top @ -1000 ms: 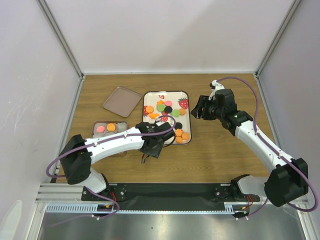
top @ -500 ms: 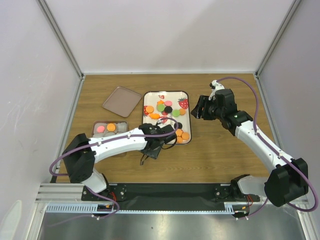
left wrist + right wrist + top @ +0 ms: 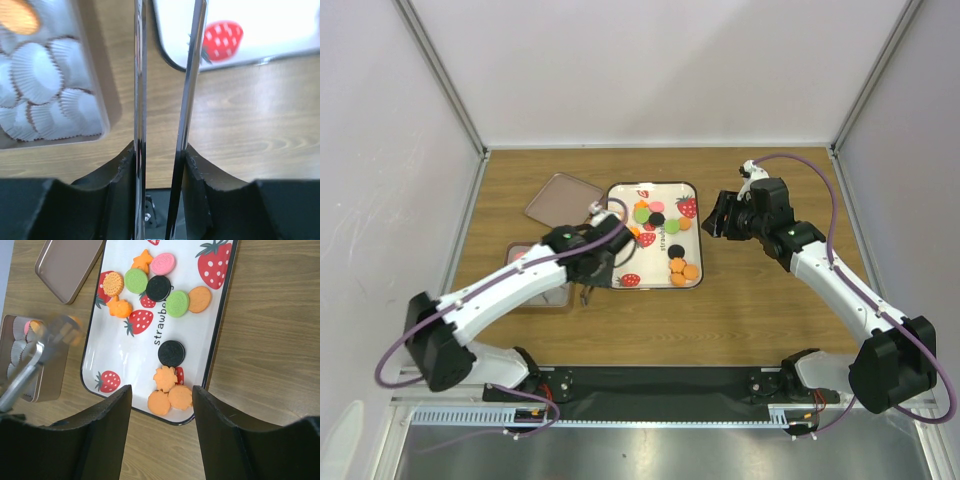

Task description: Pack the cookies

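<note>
The cookies (image 3: 655, 215) lie on a white strawberry-print tray (image 3: 690, 190); the right wrist view shows them (image 3: 159, 289) as orange, pink, green and black discs, with three orange ones (image 3: 170, 392) at the near rim. My left gripper (image 3: 588, 265) is shut on metal tongs (image 3: 140, 75), over the gap between the tray (image 3: 170, 60) and a clear box (image 3: 107, 125) of white paper cups. The tong tips are out of the left wrist view. In the right wrist view the tongs (image 3: 35, 357) are blurred, with an orange smear at the tip. My right gripper (image 3: 720, 215) is open and empty just off the tray's right side (image 3: 161, 388).
The box (image 3: 545, 297) holds a pink and an orange cookie (image 3: 17, 17) in its far cups. A brown lid (image 3: 560, 195) lies at the back left, also seen in the right wrist view (image 3: 70, 265). White walls and metal posts enclose the table.
My left arm has swung left, from the tray's near left corner to the gap by the box, carrying the tongs. The right arm has not moved.
</note>
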Tool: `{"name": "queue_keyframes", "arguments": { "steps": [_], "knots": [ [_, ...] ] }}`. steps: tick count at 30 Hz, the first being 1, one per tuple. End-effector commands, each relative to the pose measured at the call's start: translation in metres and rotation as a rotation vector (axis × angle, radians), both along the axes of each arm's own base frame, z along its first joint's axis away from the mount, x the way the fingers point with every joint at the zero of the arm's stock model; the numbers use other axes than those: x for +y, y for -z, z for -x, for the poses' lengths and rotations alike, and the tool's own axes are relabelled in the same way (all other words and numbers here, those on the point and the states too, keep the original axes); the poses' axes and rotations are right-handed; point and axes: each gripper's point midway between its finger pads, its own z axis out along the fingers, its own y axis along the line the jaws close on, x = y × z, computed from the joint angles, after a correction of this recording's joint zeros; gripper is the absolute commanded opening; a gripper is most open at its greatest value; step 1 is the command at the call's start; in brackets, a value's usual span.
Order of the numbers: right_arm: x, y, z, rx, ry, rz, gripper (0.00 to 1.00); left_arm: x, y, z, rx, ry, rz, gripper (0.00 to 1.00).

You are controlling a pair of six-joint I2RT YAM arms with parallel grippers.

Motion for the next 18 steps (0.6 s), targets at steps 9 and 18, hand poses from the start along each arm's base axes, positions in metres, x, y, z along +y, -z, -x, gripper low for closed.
{"name": "queue_keyframes", "arguments": {
  "steps": [9,18],
  "knots": [
    [0.003,-0.003,-0.003,-0.017,-0.020,-0.003,0.57,0.075,-0.028,-0.005,-0.096,-0.304,0.180,0.35],
    [0.004,-0.006,-0.002,-0.020,-0.023,-0.011,0.57,0.094,-0.003,0.004,-0.013,-0.388,0.245,0.36]
  ]
}}
